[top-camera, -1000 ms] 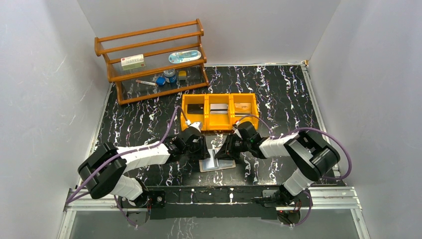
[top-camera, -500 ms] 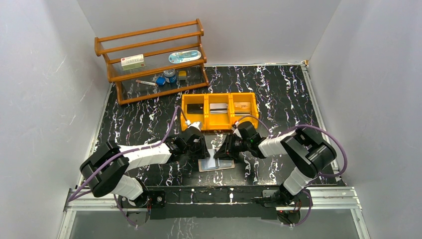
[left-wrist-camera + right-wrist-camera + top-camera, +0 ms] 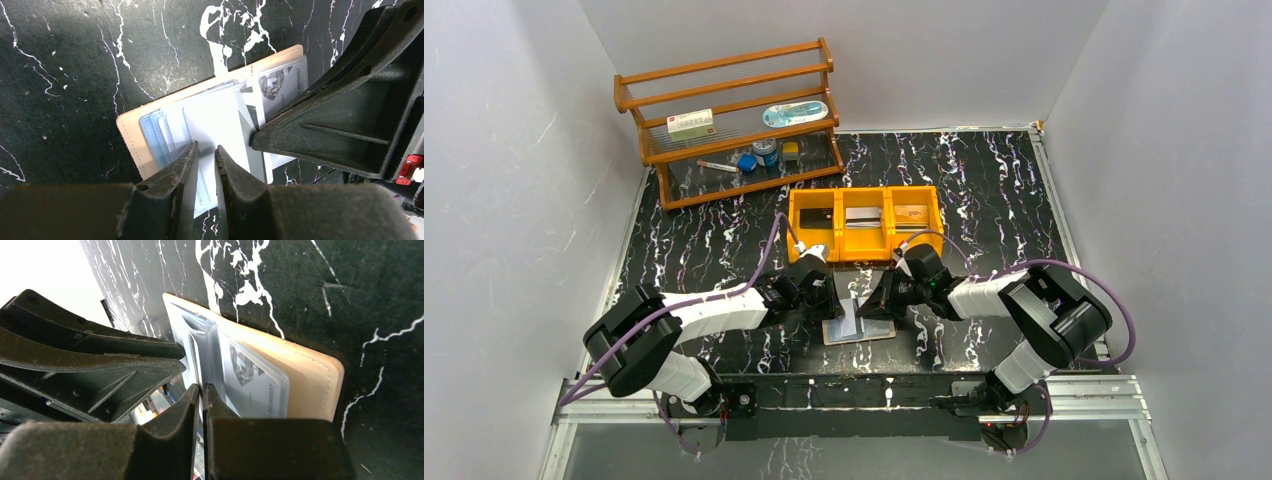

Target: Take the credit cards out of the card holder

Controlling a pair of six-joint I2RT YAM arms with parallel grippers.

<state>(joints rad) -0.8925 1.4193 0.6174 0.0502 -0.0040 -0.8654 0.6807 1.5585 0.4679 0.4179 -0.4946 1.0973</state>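
I am looking at the card holder [image 3: 864, 328] lying open on the table [image 3: 984, 190], just on the near side of the yellow bin [image 3: 864, 257], in front of its middle compartment. Both grippers are reaching down onto it, between the bin and its near edge, almost touching each other.

The left gripper [image 3: 205, 162] is sitting over the holder's left leaf with its fingers [image 3: 182, 170] nearly together. A whitish sheet is showing through the slit between them, and I cannot tell whether they are pinching it or only poised above it.

The right gripper [image 3: 201, 397] is clenching a thin pale leaf of the holder that is standing up along the crease. A printed card [image 3: 250, 377] is sitting in the clear pocket of the right leaf, just beside that gripper.

Inside the bin, a dark card [image 3: 816, 215] is lying in the left compartment, a silvery card [image 3: 864, 218] in the middle one and a tan card [image 3: 912, 212] in the right one.
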